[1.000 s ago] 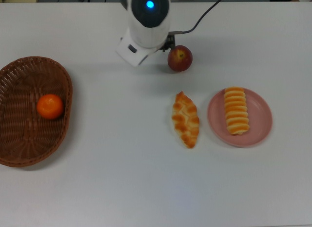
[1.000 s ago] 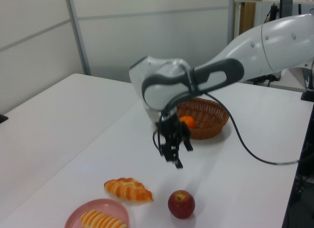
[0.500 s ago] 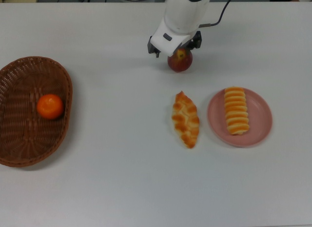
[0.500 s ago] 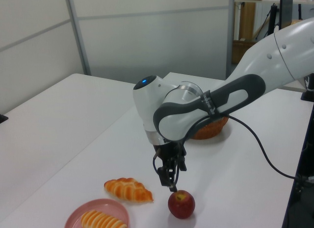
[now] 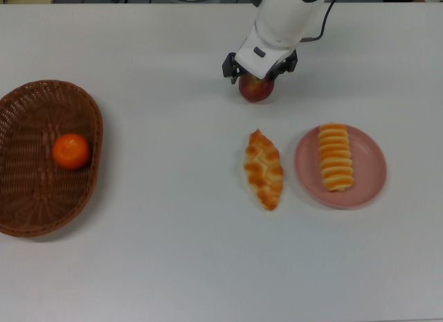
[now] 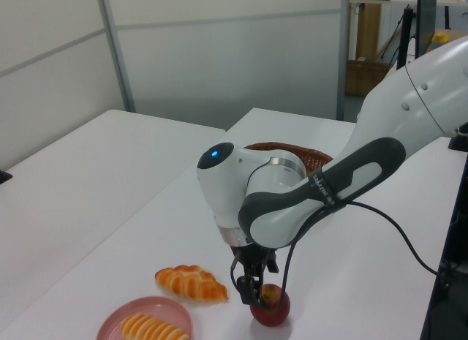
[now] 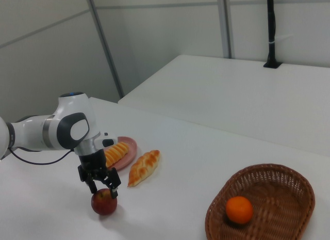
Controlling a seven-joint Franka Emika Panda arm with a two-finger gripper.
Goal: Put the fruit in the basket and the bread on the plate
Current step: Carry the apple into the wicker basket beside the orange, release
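Top view: the arm's two-finger gripper (image 5: 257, 71) sits directly over the dark red apple (image 5: 257, 91), fingers spread to either side, up and to the left of the round pink plate (image 5: 369, 175). Left view: the open fingers straddle the apple's top. Right view: the apple rests on the table in front of the plate.

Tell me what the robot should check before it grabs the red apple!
1. Gripper right above the apple: ok, in all three views.
2. Fingers open, one on each side of the apple: ok in the right view.
3. Fingers low enough to squeeze: cannot tell; they reach the apple's top.
4. Room in the basket: ok, only the mandarin is inside.
5. Bread out of the way: ok, the braided loaf lies apart from the apple.
6. Bread job done: not ok; only the striped roll is on the plate.
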